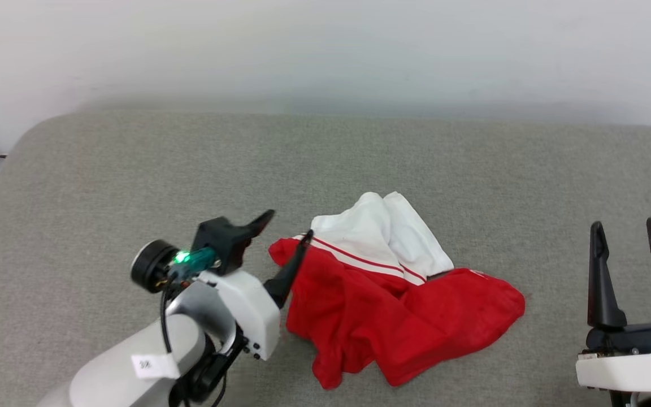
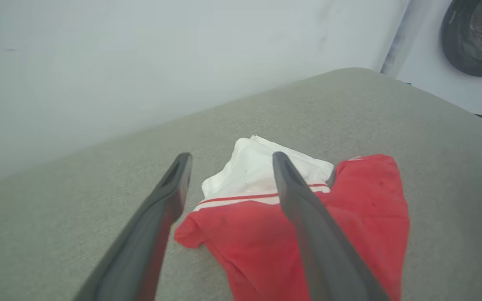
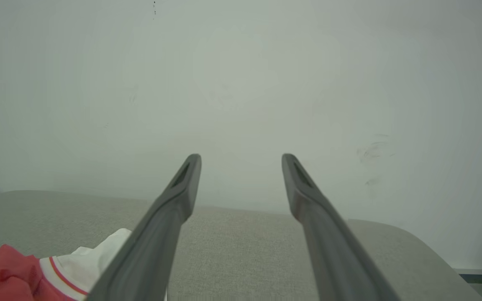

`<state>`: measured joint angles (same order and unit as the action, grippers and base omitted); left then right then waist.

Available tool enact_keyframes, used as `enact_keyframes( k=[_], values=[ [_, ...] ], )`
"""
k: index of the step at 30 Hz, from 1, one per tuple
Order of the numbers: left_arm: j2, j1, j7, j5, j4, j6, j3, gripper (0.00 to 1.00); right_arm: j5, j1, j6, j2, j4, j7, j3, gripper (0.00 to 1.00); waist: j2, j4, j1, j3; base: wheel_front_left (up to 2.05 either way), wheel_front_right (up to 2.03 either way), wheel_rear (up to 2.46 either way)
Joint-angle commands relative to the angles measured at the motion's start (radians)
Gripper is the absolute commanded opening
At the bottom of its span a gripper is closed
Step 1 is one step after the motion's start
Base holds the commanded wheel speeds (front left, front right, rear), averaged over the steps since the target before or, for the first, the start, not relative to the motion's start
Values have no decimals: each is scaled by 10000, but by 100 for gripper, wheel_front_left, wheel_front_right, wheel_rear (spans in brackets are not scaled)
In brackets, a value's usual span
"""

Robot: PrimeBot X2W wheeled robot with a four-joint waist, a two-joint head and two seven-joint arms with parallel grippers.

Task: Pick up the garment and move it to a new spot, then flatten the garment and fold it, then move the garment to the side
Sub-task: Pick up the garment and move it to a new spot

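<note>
Head view shows the crumpled red jersey-style shirt with a white short sleeve and red-and-white striped trim lying in a heap on the grey, cloth-covered padded surface, a little right of centre and near the front edge. The white sleeve is folded on top at the far side. No letters or number are visible in this heap.

The left gripper is at the heap's left edge with its two dark fingers spread and nothing between them. In the left wrist view one finger lies over the red cloth, the other over bare grey surface, and the shirt's red corner sits between them. I cannot tell whether either finger touches the cloth. The right gripper waits at the lower right, well apart from the shirt, jaws parted and empty.

The step in hand looks like the first pickup. To do it well, the left gripper should come down until the red corner sits deep between the fingers, not just at the tips, then close firmly before lifting. The cloth is limp and bunched, so a shallow pinch could slip, or could catch only the top layer and leave the rest dragging. A straight, high lift would let the heap hang free and unfurl before it is carried to its new spot.
</note>
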<state>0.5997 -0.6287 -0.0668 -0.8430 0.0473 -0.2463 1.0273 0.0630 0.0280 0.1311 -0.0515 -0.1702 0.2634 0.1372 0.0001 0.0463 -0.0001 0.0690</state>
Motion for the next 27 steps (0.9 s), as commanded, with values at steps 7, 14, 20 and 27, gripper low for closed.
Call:
enact_keyframes(
  k=[7,14,20,27],
  values=[
    [163,1235,-1653,331,286,-1479,-834,100,239,454,-7,24,498,19,95,100,-1,325,1,-345,0,0,0],
    [-146,2681,-1996,1269,45,-2437,-2555,100,483,679,-7,21,925,19,72,100,-1,480,1,-520,0,0,0],
    [-877,4368,-1982,2778,-447,-2461,-4664,100,632,820,-7,22,1245,19,3,100,-1,537,1,-649,0,0,0],
    [-2051,5887,-1984,4409,-567,-1394,-6630,100,756,1008,-7,22,1552,19,-115,100,-1,543,1,-798,0,0,0]
  ],
)
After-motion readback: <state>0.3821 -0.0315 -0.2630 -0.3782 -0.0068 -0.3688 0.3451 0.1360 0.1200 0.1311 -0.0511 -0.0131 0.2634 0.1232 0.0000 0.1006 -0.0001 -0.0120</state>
